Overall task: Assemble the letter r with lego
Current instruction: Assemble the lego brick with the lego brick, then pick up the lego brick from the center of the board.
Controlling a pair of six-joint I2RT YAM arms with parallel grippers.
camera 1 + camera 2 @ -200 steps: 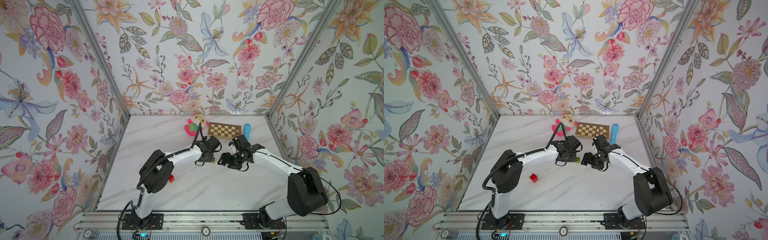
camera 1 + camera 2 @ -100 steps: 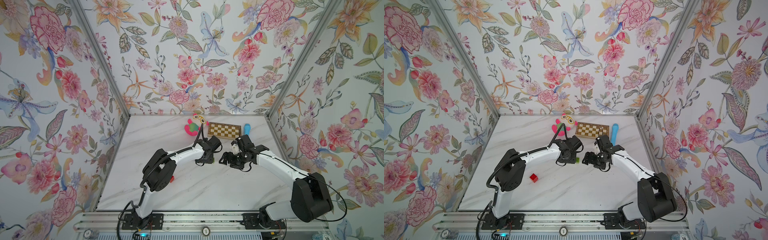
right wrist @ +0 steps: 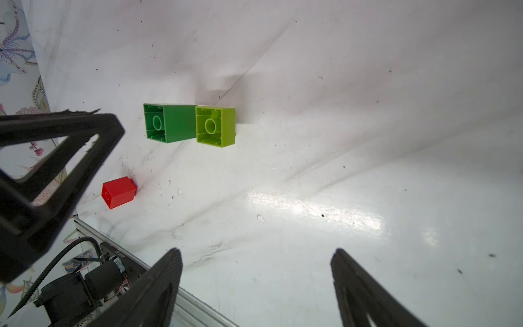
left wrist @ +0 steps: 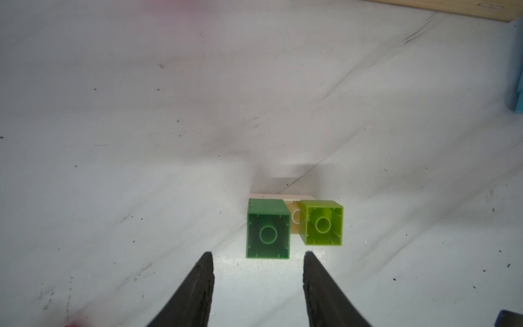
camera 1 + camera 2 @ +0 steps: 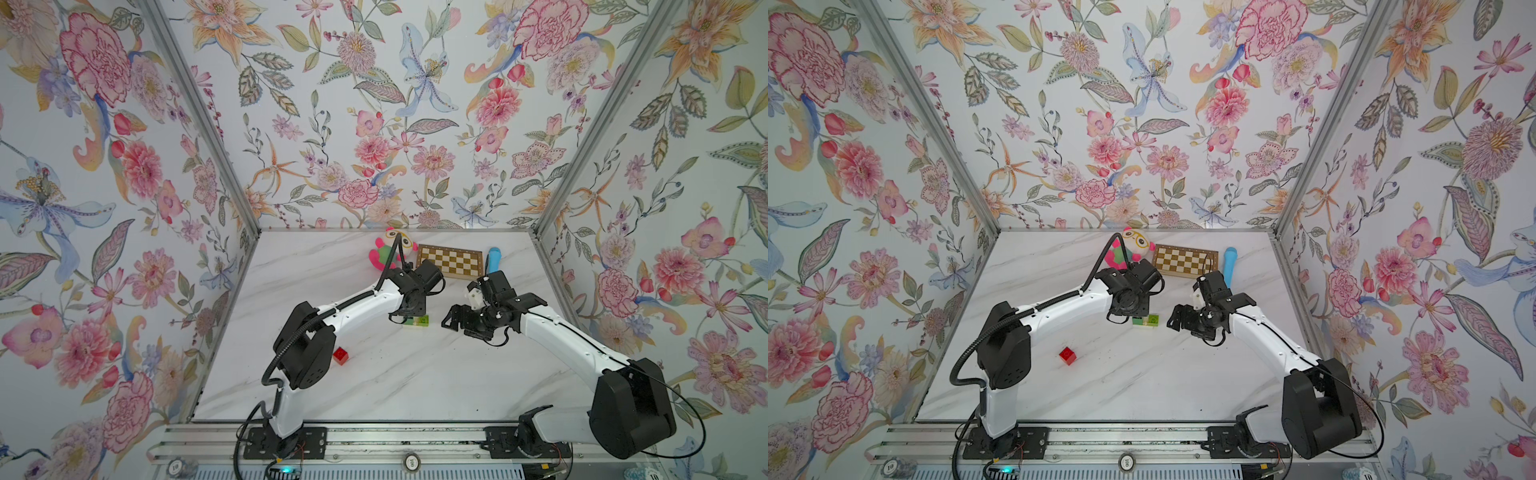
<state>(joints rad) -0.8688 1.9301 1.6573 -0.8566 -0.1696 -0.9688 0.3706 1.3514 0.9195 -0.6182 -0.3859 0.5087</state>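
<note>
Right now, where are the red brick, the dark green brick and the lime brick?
red brick (image 5: 340, 355), in a top view, its middle.
dark green brick (image 4: 268, 235), left wrist view, hollow underside.
lime brick (image 3: 210, 126), right wrist view, hollow underside.

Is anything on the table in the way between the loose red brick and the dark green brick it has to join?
Nothing visible lies between them: only bare table separates the red brick from the dark green brick. The left gripper, jaws apart, hangs close by that brick's hollow end and may have to clear.
</note>
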